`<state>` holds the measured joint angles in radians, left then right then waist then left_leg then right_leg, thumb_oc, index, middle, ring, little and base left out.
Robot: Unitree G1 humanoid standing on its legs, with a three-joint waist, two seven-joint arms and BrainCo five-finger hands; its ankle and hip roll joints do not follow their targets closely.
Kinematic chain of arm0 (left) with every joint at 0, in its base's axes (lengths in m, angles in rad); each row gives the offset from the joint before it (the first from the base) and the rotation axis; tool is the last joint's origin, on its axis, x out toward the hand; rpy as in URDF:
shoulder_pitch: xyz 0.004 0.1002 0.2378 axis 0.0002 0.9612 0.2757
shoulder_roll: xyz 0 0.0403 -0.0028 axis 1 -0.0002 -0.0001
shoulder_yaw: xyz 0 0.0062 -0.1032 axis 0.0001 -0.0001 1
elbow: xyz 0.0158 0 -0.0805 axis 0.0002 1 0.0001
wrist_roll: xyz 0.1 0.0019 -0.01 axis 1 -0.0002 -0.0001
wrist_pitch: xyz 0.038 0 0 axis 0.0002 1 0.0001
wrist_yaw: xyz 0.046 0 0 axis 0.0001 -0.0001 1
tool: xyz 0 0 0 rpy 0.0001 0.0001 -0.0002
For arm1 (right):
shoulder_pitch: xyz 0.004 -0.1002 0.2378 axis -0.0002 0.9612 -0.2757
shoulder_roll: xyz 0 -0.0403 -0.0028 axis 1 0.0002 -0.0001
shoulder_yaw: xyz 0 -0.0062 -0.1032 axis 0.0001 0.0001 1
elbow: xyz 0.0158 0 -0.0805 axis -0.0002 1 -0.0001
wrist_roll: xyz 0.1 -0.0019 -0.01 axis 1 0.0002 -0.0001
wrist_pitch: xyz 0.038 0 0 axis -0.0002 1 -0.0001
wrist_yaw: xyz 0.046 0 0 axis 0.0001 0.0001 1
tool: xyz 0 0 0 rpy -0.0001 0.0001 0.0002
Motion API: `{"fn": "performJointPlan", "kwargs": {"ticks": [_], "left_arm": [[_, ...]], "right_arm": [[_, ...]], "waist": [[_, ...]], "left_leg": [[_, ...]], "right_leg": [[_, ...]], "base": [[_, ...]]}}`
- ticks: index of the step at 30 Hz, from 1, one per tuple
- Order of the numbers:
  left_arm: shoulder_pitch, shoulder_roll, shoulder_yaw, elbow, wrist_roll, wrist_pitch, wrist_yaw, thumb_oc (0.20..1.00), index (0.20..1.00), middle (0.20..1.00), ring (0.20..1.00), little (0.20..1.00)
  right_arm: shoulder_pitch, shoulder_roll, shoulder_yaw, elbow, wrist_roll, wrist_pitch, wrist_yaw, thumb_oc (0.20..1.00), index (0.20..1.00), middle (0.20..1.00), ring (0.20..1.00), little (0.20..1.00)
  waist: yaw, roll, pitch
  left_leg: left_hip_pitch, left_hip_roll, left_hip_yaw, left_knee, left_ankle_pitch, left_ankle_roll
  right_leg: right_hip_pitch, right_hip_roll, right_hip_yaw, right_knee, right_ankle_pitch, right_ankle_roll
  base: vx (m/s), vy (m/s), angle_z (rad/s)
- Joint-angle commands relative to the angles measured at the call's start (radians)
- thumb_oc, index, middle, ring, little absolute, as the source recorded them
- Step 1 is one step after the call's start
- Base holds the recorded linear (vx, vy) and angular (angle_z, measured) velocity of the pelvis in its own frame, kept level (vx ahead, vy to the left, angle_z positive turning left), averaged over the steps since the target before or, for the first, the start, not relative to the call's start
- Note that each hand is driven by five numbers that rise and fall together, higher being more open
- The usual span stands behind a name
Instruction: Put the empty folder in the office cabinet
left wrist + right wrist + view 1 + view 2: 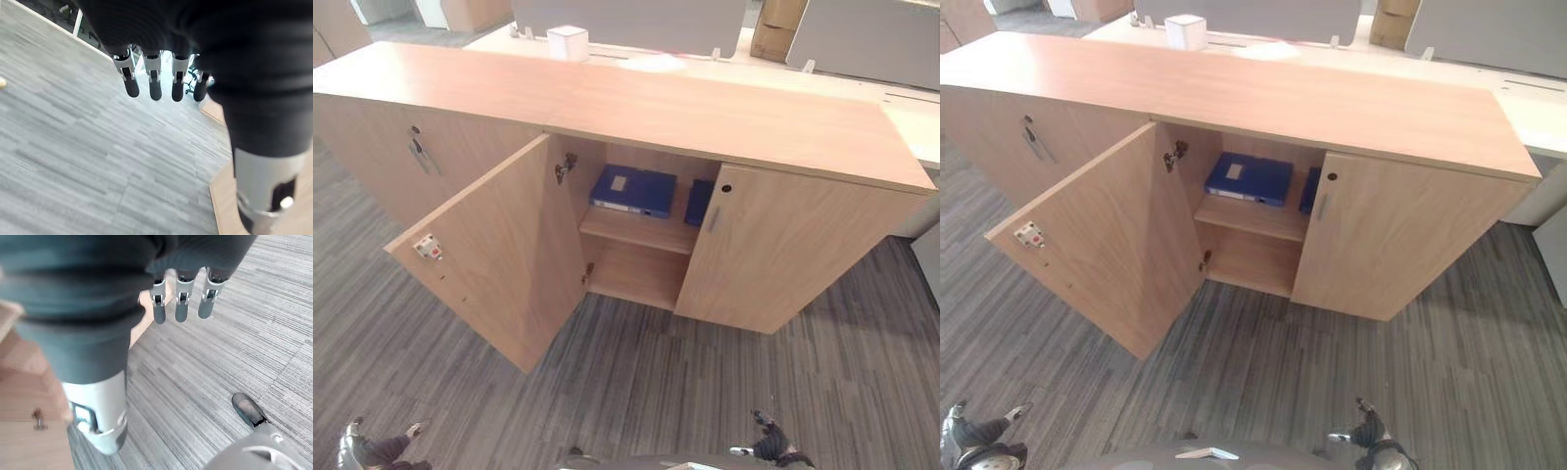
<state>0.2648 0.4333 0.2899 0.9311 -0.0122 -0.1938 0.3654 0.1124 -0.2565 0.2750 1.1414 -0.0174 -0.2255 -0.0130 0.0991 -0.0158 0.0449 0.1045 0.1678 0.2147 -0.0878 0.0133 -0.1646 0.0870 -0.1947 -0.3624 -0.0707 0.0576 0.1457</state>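
Left robot hand [362,446] lower left, right robot hand [773,443] lower right: both low, fingers relaxed, grasping nothing. Blue folder [632,189] flat on cabinet shelf [636,230], frame centre; left door [494,255] open. Placement apparently done; next: close door.
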Motion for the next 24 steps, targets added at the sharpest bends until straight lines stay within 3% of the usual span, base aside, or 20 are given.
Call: {"fn": "performJointPlan", "kwargs": {"ticks": [1, 6, 12, 16, 17, 19, 20, 24], "left_arm": [[-0.002, 0.104, 0.042, -0.044, 0.050, -0.021, 0.046, 1.000, 1.000, 1.000, 1.000, 1.000], [-0.041, 0.190, 0.048, -0.098, 0.075, -0.026, 0.049, 1.000, 1.000, 1.000, 1.000, 1.000], [-0.089, 0.277, 0.064, -0.065, 0.084, -0.020, 0.058, 1.000, 1.000, 1.000, 1.000, 1.000], [-0.119, 0.340, 0.071, -0.039, 0.071, -0.022, 0.044, 1.000, 1.000, 1.000, 1.000, 1.000], [-0.146, 0.376, 0.064, -0.030, 0.063, -0.023, 0.034, 1.000, 1.000, 1.000, 1.000, 1.000], [-0.146, 0.376, 0.064, -0.030, 0.063, -0.023, 0.034, 1.000, 1.000, 1.000, 1.000, 1.000], [-0.196, 0.415, 0.030, -0.021, 0.058, -0.029, 0.024, 1.000, 1.000, 1.000, 1.000, 1.000], [-0.244, 0.440, -0.018, -0.015, 0.052, -0.038, -0.003, 1.000, 1.000, 1.000, 1.000, 1.000]], "right_arm": [[-0.030, -0.075, 0.012, -0.009, 0.033, 0.000, -0.016, 1.000, 1.000, 1.000, 1.000, 1.000], [-0.031, -0.073, 0.000, -0.046, 0.050, 0.007, -0.013, 1.000, 1.000, 1.000, 1.000, 1.000], [-0.025, -0.051, 0.011, -0.064, 0.072, 0.008, -0.003, 1.000, 1.000, 1.000, 1.000, 1.000], [-0.012, -0.044, 0.016, -0.080, 0.082, 0.007, 0.001, 1.000, 1.000, 1.000, 1.000, 1.000], [-0.006, -0.040, 0.024, -0.083, 0.087, 0.009, 0.004, 1.000, 1.000, 1.000, 1.000, 1.000], [-0.006, -0.040, 0.024, -0.083, 0.087, 0.009, 0.004, 1.000, 1.000, 1.000, 1.000, 1.000], [-0.005, -0.031, 0.031, -0.092, 0.101, 0.008, 0.004, 1.000, 1.000, 1.000, 1.000, 1.000], [0.002, -0.031, 0.034, -0.115, 0.117, 0.004, 0.005, 1.000, 1.000, 1.000, 1.000, 1.000]], "waist": [[0.005, 0.009, -0.021], [0.002, -0.040, -0.002], [-0.010, -0.090, 0.018], [-0.017, -0.117, 0.031], [-0.025, -0.136, 0.044], [-0.025, -0.136, 0.044], [-0.034, -0.163, 0.063], [-0.055, -0.187, 0.075]], "left_leg": [[-0.042, 0.046, 0.002, 0.001, 0.043, -0.007], [-0.057, -0.009, 0.001, 0.001, 0.013, 0.028], [-0.060, -0.051, 0.015, 0.001, -0.011, 0.060], [-0.064, -0.067, 0.023, 0.001, -0.020, 0.071], [-0.070, -0.073, 0.025, 0.001, -0.022, 0.076], [-0.070, -0.073, 0.025, 0.001, -0.022, 0.076], [-0.080, -0.082, 0.028, 0.003, -0.024, 0.083], [-0.081, -0.087, 0.036, 0.003, -0.030, 0.090]], "right_leg": [[-0.046, -0.032, 0.007, 0.008, 0.015, 0.023], [-0.077, -0.082, 0.037, 0.011, 0.060, 0.056], [-0.108, -0.107, 0.079, 0.011, 0.100, 0.078], [-0.126, -0.117, 0.093, 0.012, 0.123, 0.089], [-0.135, -0.120, 0.102, 0.014, 0.137, 0.095], [-0.135, -0.120, 0.102, 0.014, 0.137, 0.095], [-0.157, -0.125, 0.122, 0.016, 0.166, 0.104], [-0.172, -0.127, 0.139, 0.020, 0.193, 0.110]], "base": [[-0.03, 0.234, -0.14], [-0.04, 0.172, -0.09], [-0.03, 0.109, -0.11], [-0.02, 0.085, -0.13], [-0.03, 0.047, -0.06], [-0.05, 0.050, -0.03], [-0.08, 0.070, -0.03], [-0.04, 0.048, -0.12]]}}
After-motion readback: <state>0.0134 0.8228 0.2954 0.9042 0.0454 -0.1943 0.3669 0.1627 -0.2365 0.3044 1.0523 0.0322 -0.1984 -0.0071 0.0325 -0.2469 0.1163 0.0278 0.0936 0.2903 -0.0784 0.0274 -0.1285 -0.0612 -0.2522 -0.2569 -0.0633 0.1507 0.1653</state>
